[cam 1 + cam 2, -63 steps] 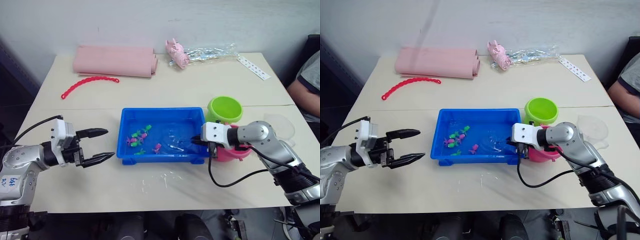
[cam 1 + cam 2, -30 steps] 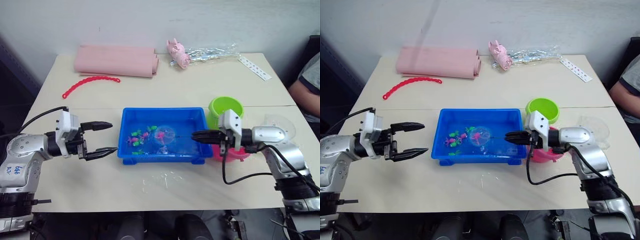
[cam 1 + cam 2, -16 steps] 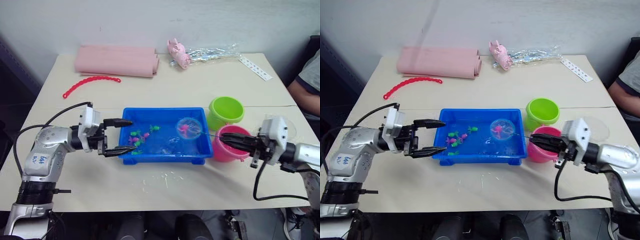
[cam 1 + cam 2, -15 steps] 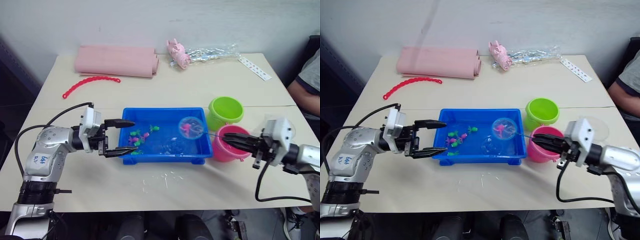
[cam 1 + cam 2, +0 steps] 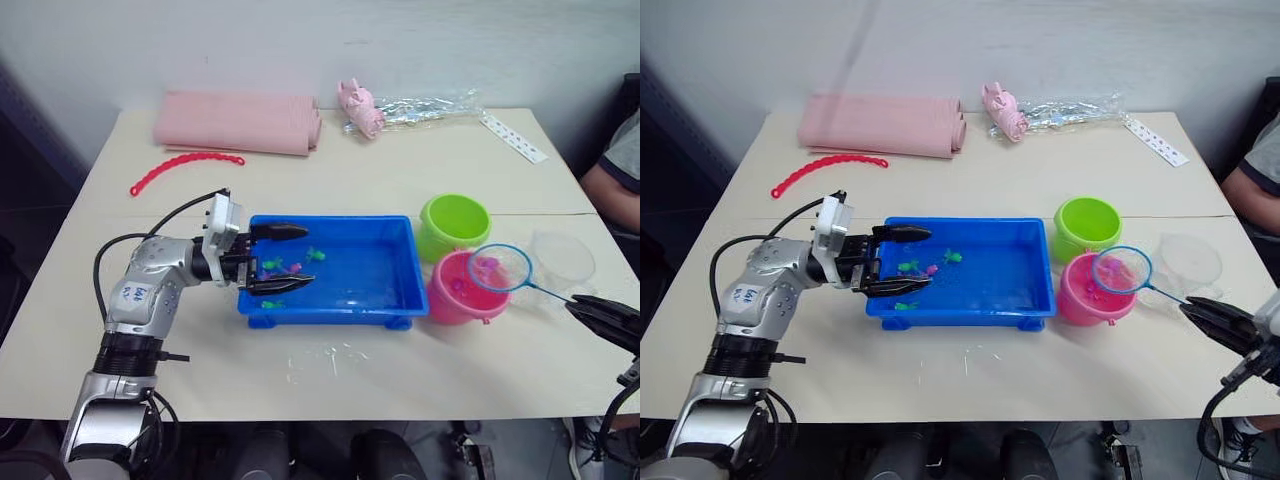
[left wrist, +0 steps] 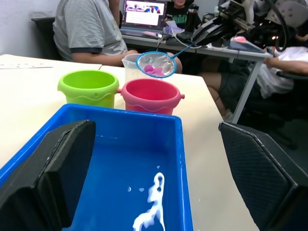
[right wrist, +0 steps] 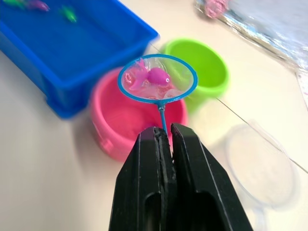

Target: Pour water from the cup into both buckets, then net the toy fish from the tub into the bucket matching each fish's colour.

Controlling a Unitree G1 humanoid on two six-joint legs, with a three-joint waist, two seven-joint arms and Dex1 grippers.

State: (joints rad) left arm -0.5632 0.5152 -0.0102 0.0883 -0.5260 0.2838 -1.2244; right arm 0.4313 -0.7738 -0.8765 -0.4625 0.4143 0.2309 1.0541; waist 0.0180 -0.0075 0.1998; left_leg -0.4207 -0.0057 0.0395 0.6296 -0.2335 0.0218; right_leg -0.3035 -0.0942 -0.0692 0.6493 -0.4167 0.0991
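Note:
My right gripper (image 7: 163, 131) is shut on the thin handle of the net (image 5: 498, 267). The blue hoop hovers just over the pink bucket (image 5: 452, 296) and holds a pink fish (image 7: 156, 76). The green bucket (image 5: 455, 225) stands right behind the pink one, and the clear cup (image 5: 563, 260) stands to their right. My left gripper (image 5: 308, 255) is open, its fingers reaching over the left end of the blue tub (image 5: 372, 272). Several green and pink fish (image 5: 282, 268) lie in the water between those fingers.
A rolled pink cloth (image 5: 235, 122), a red bead chain (image 5: 185, 162), a pink toy (image 5: 356, 104), a crinkled clear bag (image 5: 425, 104) and a white strip (image 5: 513, 137) lie at the table's back. Water drops (image 5: 320, 360) spot the table before the tub. A person (image 5: 612, 165) sits at the right edge.
My right gripper drew back to the right, carrying the net and pink fish from over the tub's right end to over the pink bucket. My left gripper moved right over the tub's left end.

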